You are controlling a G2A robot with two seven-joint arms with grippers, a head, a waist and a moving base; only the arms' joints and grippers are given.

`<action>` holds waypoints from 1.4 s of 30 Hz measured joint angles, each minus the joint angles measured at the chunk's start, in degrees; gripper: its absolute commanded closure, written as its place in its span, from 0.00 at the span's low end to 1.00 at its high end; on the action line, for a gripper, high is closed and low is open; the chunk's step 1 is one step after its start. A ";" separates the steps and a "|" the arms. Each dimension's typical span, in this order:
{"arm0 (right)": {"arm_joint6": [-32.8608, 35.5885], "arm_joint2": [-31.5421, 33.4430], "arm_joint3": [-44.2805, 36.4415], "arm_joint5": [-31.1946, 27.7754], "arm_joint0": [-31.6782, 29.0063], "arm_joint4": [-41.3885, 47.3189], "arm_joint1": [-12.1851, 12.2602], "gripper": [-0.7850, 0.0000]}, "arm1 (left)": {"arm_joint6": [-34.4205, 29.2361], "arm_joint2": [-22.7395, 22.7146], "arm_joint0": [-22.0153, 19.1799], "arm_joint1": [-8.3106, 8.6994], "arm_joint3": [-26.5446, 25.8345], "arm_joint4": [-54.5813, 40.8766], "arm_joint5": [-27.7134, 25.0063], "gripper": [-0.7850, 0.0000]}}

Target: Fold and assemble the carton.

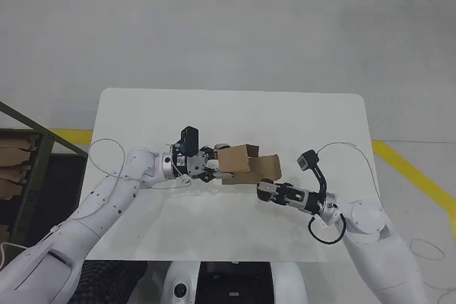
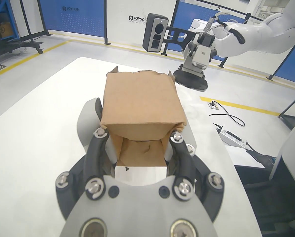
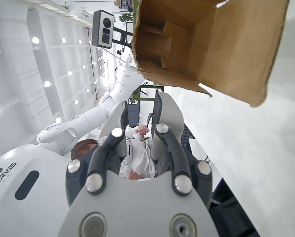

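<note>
The brown carton (image 1: 239, 163) is held up on its side above the middle of the white table. My left gripper (image 1: 206, 163) is shut on the carton's closed end (image 2: 140, 99), one finger (image 2: 96, 114) on each side wall. The other end (image 3: 177, 38) is open, with folded inner flaps visible deep inside and one large flap (image 3: 246, 50) spread outward. My right gripper (image 1: 264, 188) sits just off that open end, near the table's front side. Its fingers (image 3: 166, 114) are open with nothing between them. It shows beyond the carton as the right gripper (image 2: 192, 81).
The white table (image 1: 137, 114) has free room on all sides of the carton. A rack with flat cardboard pieces (image 1: 7, 171) stands off the table's left edge. Thin cables (image 1: 99, 156) loop over the table near both arms.
</note>
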 measured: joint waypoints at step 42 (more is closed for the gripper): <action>-7.22 -1.96 8.61 4.20 11.68 -0.48 -0.61 0.80 | 1.18 0.10 3.12 1.22 -4.96 0.97 0.00 0.46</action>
